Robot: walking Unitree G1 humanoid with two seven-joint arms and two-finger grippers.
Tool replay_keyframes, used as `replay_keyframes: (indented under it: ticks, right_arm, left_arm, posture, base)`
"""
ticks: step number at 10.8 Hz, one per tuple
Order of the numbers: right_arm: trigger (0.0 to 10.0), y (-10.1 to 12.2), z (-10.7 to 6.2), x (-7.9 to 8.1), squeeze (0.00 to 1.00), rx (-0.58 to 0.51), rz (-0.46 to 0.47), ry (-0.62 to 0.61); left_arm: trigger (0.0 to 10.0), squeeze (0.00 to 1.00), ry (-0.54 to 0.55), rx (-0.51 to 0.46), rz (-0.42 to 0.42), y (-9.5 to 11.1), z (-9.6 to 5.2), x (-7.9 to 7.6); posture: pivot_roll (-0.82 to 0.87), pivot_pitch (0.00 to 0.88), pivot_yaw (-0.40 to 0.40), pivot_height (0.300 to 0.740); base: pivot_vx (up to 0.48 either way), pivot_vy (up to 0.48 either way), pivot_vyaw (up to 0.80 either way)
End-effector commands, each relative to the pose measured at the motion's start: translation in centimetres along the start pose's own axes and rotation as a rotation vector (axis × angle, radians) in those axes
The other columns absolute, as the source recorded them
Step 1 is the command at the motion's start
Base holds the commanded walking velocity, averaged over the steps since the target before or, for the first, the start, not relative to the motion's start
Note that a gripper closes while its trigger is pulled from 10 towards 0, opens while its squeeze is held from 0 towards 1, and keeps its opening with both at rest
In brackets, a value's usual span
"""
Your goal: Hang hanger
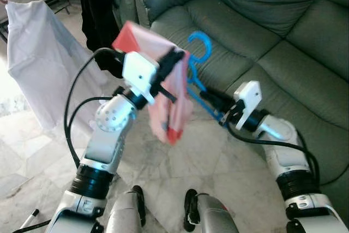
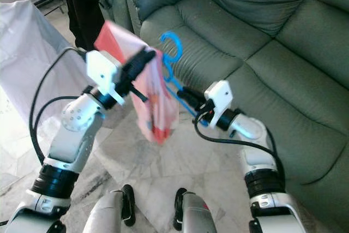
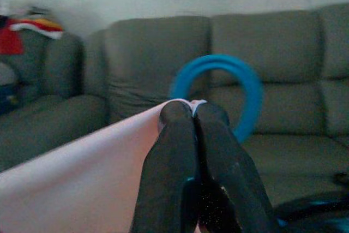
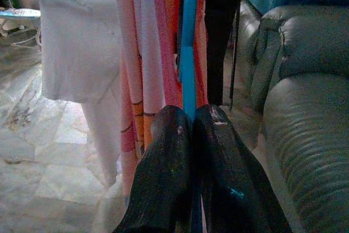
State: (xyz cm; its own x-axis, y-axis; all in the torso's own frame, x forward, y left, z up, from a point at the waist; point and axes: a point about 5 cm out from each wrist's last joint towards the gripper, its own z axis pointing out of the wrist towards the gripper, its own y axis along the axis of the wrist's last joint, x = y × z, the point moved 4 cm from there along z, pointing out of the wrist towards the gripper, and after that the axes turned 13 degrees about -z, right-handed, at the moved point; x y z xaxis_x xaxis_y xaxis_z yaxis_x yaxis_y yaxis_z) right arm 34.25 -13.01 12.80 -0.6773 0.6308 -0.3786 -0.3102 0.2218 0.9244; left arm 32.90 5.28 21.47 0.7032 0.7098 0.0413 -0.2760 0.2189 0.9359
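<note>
A grey-green leather sofa (image 1: 262, 20) fills the far side of the scene, standing on a pale marble-tile floor (image 1: 218, 162). To the robot's left a white T-shirt (image 1: 38, 53) hangs, with a black garment (image 1: 98, 9) hanging beside it, nearer the sofa. Between the two raised arms, in front of the sofa seat, a pink-and-red patterned cloth (image 1: 169, 96) droops from a blue plastic hanger (image 1: 197, 64) held up in the air, its round hook (image 3: 240, 88) pointing up toward the sofa back. The left gripper (image 1: 173, 58) sits at the top edge of the cloth, just beside the hook, its two black fingers (image 3: 180, 156) pressed together and pinching the cloth's pink hem. The right gripper (image 1: 210, 99) reaches in from the sofa side, lower down, with its fingers (image 4: 169, 173) closed tight around the hanger's blue bar; in the right wrist view the bar runs straight out from between the fingers, with the striped cloth hanging alongside it. Black cables (image 1: 73, 107) loop from both wrists.
</note>
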Motion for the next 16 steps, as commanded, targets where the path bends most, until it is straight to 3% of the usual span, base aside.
replay_keyframes:
  ticks: [1, 5, 7, 8, 9, 11, 12, 13, 14, 16]
  right_arm:
    - [10.0, 0.3, 0.3, -0.4, 0.0, -0.011, -0.016, -0.005]
    - [10.0, 2.5, 0.7, -2.5, 0.0, -0.119, -0.032, -0.11]
    - [10.0, 3.5, 0.9, -2.8, 0.0, -0.156, -0.049, -0.117]
    - [10.0, 4.1, 1.1, -2.7, 0.0, -0.174, -0.065, -0.109]
    - [10.0, 4.5, 1.2, -2.6, 0.0, -0.19, -0.074, -0.107]
    - [10.0, 5.5, 1.3, -2.7, 0.0, -0.226, -0.087, -0.107]
    - [10.0, 5.2, 1.1, -2.1, 0.0, -0.203, -0.138, -0.076]
    - [10.0, 4.7, 0.9, -1.6, 0.0, -0.167, -0.181, -0.052]
    - [10.0, 3.9, -0.1, -1.1, 0.0, -0.158, -0.219, -0.041]
    - [10.0, 1.8, -1.6, -1.5, 0.0, -0.066, -0.244, -0.052]
  left_arm:
    - [0.0, 0.0, -0.042, 0.005, -0.005, 0.1, -0.1, -0.9]
    - [0.0, 0.0, -0.069, 0.111, -0.011, -2.5, -1.7, -1.2]
    - [0.0, 0.0, -0.055, 0.16, 0.02, -3.8, -2.1, -1.0]
    - [10.0, 0.89, -0.029, 0.163, 0.001, -4.1, -2.0, -0.9]
    - [10.0, 1.0, -0.024, 0.166, -0.015, -4.4, -1.9, -1.0]
    - [10.0, 1.0, -0.045, 0.166, -0.013, -4.8, -1.7, -1.8]
    - [10.0, 1.0, -0.052, 0.172, 0.009, -4.8, -1.8, -1.8]
    - [10.0, 1.0, -0.054, 0.181, 0.057, -4.8, -2.2, -1.3]
    - [10.0, 1.0, -0.048, 0.225, 0.151, -5.1, -3.4, 0.2]
    - [10.0, 1.0, -0.016, 0.259, 0.22, -4.7, -5.1, 2.2]
  posture:
    - [-0.02, 0.223, -0.037, 0.74]
    - [-0.03, 0.221, -0.037, 0.74]
    - [-0.02, 0.221, -0.035, 0.74]
    - [-0.03, 0.22, -0.036, 0.74]
    - [-0.03, 0.22, -0.036, 0.74]
    - [-0.03, 0.219, -0.04, 0.74]
    - [-0.04, 0.218, -0.04, 0.74]
    - [-0.03, 0.218, -0.041, 0.74]
    - [-0.04, 0.22, -0.041, 0.74]
    - [-0.03, 0.226, -0.037, 0.74]
  base:
    - [0.0, 0.0, 0.0]
    - [0.0, 0.0, 0.0]
    - [0.0, 0.0, 0.0]
    - [0.0, 0.0, 0.0]
    - [0.0, 0.0, 0.0]
    - [0.0, 0.0, 0.0]
    - [0.0, 0.0, 0.0]
    - [0.0, 0.0, 0.0]
    - [0.0, 0.0, 0.0]
    - [0.0, 0.0, 0.0]
